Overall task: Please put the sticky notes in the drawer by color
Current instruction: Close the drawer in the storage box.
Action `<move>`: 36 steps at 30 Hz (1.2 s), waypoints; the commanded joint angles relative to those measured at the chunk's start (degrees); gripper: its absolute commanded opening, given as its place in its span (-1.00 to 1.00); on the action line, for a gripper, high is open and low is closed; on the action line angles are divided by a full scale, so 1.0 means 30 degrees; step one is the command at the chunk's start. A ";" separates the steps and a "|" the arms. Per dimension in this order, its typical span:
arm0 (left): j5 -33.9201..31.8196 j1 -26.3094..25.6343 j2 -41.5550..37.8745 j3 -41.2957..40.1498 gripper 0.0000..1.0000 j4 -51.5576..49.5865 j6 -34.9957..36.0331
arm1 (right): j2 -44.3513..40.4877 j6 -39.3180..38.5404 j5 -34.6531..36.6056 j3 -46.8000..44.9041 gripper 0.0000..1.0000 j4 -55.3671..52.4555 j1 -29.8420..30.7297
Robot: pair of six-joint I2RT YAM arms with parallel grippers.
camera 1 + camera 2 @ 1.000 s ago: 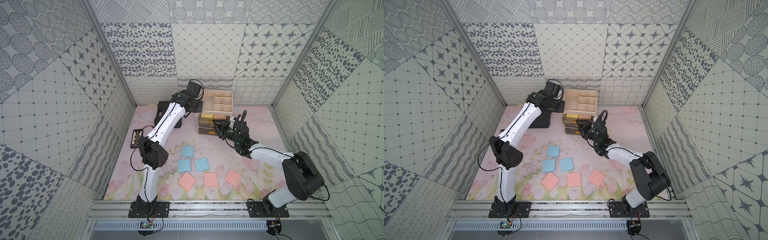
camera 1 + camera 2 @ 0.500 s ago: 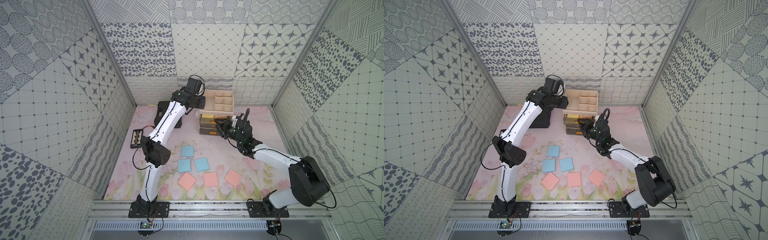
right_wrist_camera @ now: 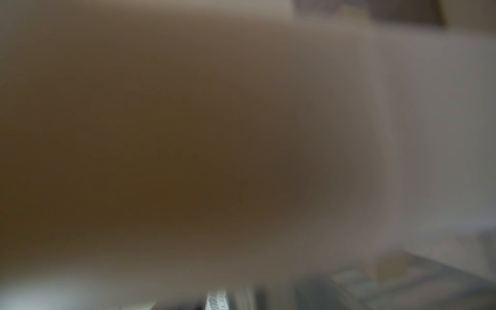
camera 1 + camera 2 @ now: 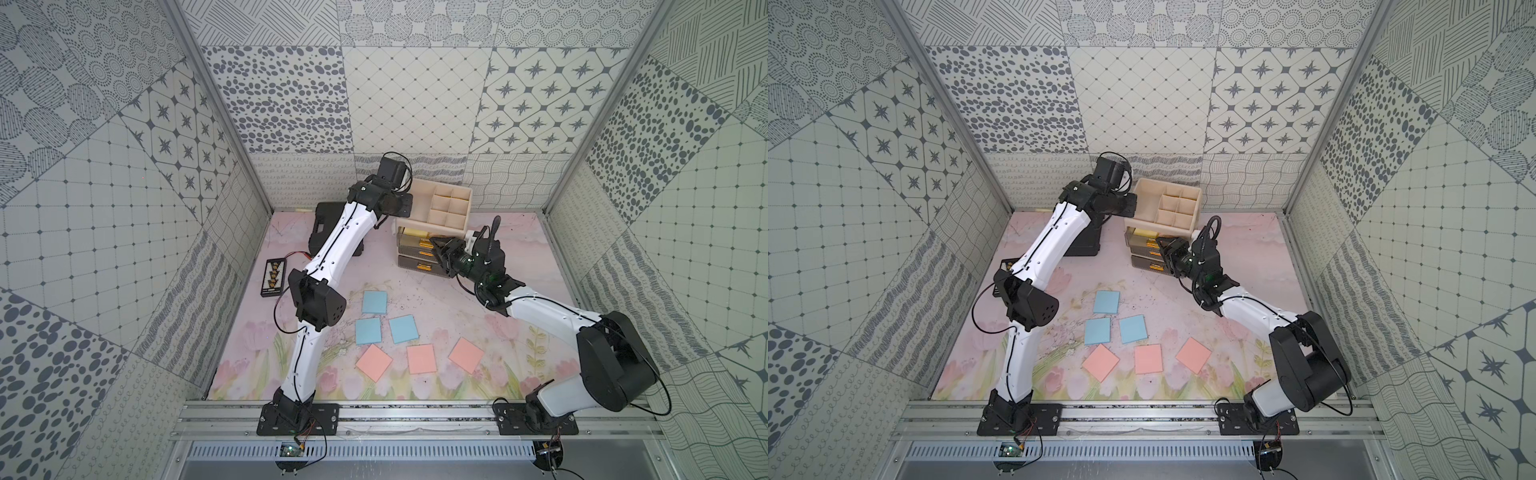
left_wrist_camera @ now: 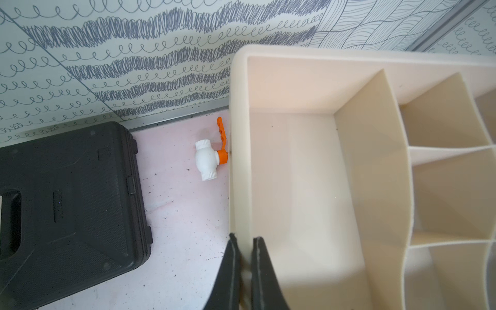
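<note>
Cream drawer wall clamped by left jaws; right jaws at its front, state unclear. Next likely: push the open top drawer shut.

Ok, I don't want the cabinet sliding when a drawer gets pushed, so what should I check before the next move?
1. Left gripper shut on the cabinet tray wall: ok.
2. Right gripper at the drawer fronts: ok.
3. Right gripper's grip on anything: cannot tell; its wrist view is blurred.
4. Blue notes flat on the mat, none overlapping: ok.
5. Pink notes flat, none overlapping: ok.
</note>
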 commanded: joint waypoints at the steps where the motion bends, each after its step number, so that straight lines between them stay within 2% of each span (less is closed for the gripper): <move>1: 0.1519 -0.0190 -0.0566 0.0115 -1.00 -0.0952 0.0511 | 0.0584 -0.0473 0.0024 0.0940 -0.06 0.1092 0.0057; 7: 0.1998 -0.0445 -0.1238 -0.0489 -1.00 -0.1378 0.0553 | 0.0952 -0.0495 0.0268 0.1072 -0.05 0.1193 0.0068; 12: 0.1709 -0.0845 -0.2088 -0.1884 -1.00 -0.1168 0.0548 | 0.1239 -0.0730 0.0483 0.1253 -0.02 0.1309 0.0029; 20: 0.0792 -0.1354 -0.2377 -0.2098 -1.00 -0.2232 0.0242 | 0.1392 -0.1489 0.0221 0.2098 -0.02 0.0335 -0.0121; 28: -0.0270 -0.1563 -0.3044 -0.3108 -1.00 -0.2163 -0.0629 | 0.1255 -0.2258 -0.1967 0.2119 0.02 0.0379 -0.1091; 36: 0.0181 -0.1625 -0.3230 -0.3822 -1.00 -0.1664 -0.0888 | 0.1120 -0.2867 -0.3001 0.1894 0.00 0.0371 -0.1557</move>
